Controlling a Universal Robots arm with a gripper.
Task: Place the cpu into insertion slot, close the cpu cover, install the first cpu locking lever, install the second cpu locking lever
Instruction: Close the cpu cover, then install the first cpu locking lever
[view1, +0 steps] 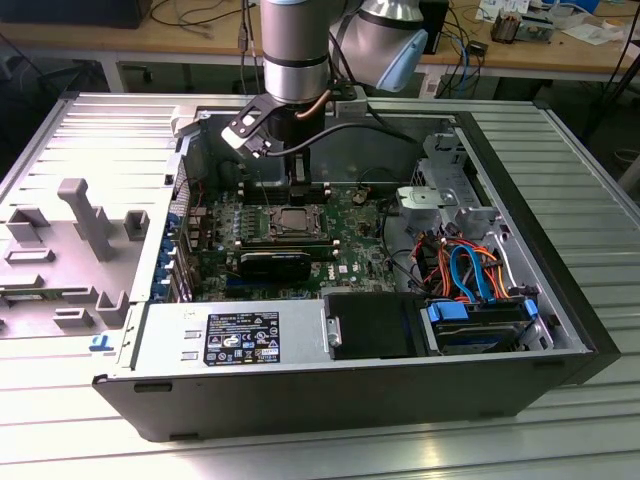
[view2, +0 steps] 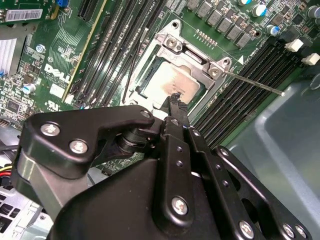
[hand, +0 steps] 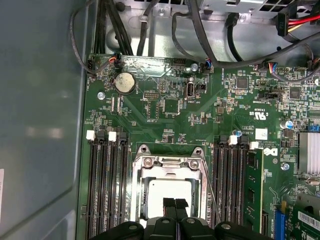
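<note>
Cpu (hand: 160, 192) sits slotted in the motherboard (hand: 170, 107), cpu cover (hand: 165, 164) down over it. We see the pincer (hand: 175, 204) tips together, gripping nothing, just over the chip's edge. One locking lever (view2: 252, 83) angles outward.

An open computer case (view1: 300, 400) lies on a ribbed metal worktop (view1: 400, 455). The arm (view1: 295, 50) comes down into it from the far edge, its gripper (view1: 298, 190) just above the insertion slot (view1: 291, 222) on the green motherboard (view1: 350, 235). A power supply (view1: 230, 335) lines the case's near edge. Grey moulded fixtures (view1: 80, 220) sit along the worktop's edge at the exterior view's left.
</note>
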